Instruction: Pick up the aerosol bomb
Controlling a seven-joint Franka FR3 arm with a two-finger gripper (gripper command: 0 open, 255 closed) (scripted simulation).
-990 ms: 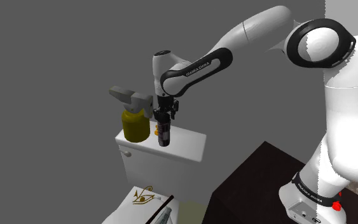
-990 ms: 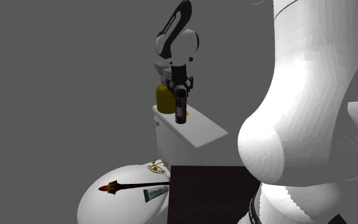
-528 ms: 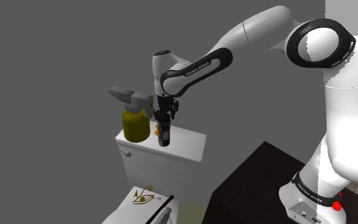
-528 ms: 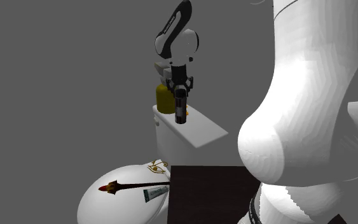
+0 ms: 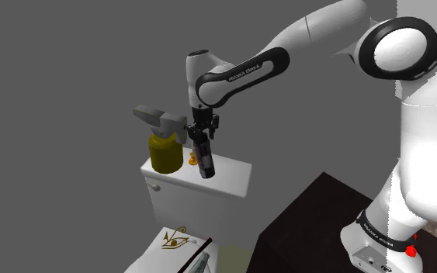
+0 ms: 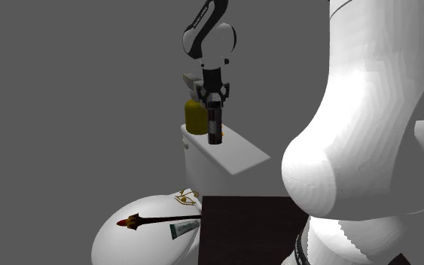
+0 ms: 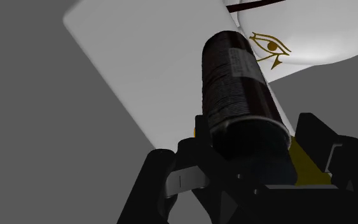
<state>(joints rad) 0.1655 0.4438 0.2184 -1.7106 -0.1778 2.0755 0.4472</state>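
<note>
Hand (image 5: pixel 200 141) grips the dark can (image 5: pixel 205 164) by its top, tilted, clear above the white tank lid (image 5: pixel 230 175). Yellow bottle (image 5: pixel 164 153) stands just beside the hand. Open lid surface spreads beneath the hand to its edge.

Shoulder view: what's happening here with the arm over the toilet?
The Franka arm's gripper is shut on a dark aerosol can, holding it by its upper end, slightly tilted and apparently just clear of the white toilet tank lid. A yellow spray bottle with a grey head stands on that lid beside it. The pick looks essentially done.
</note>
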